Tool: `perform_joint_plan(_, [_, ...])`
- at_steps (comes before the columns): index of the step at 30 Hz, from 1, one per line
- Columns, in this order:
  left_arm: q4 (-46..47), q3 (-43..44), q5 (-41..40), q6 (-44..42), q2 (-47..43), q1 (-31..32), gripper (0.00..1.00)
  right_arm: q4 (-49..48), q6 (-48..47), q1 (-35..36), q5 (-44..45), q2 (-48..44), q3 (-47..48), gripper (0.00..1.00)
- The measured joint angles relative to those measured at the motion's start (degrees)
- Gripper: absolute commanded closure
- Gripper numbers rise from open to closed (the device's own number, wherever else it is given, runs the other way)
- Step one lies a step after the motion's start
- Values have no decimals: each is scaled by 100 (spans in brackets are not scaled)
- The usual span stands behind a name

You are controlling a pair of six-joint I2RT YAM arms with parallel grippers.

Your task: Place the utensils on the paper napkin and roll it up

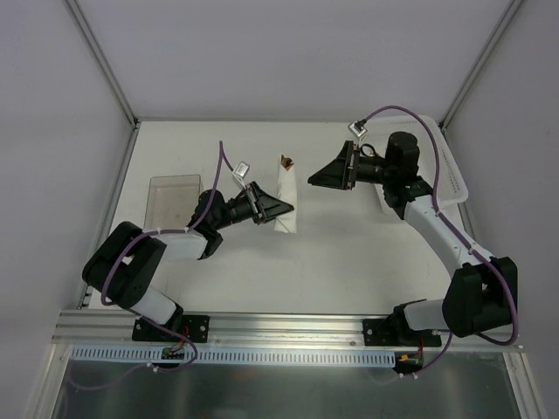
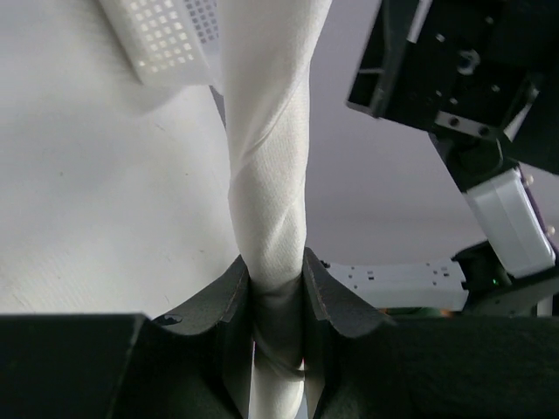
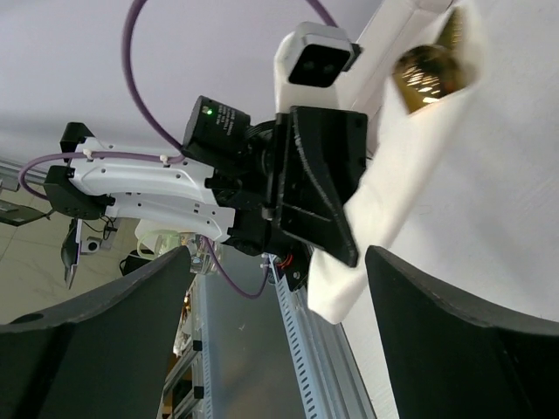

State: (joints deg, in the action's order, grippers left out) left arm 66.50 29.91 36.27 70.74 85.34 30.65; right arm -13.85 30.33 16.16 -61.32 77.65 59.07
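One napkin roll (image 2: 266,175) rests in left tool (image 2: 278,272), right tool (image 3: 279,262) seemingly clear.

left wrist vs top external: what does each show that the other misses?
Left wrist only: the jaws of the left gripper pinched tight on the rolled napkin, and the roll's diagonal wrap seam. Top external only: utensil heads poking out of the roll's far end, and a clear tray on the table's left. Both: the roll, the perforated white basket and the right arm.
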Motion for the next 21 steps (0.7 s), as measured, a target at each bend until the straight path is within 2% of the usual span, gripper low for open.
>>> perform_joint_plan(6, [39,118,-308,391,549,42,100,101,-101,125,9,-2,-96,16])
perform_joint_plan(14, [42,717,-387,133,109,125,100,131,-116,282,87,0,-376,20])
perform_joint_plan(21, [140,734,-621,87,-426,129,100,-1176,824,282,-7,15,-540,21])
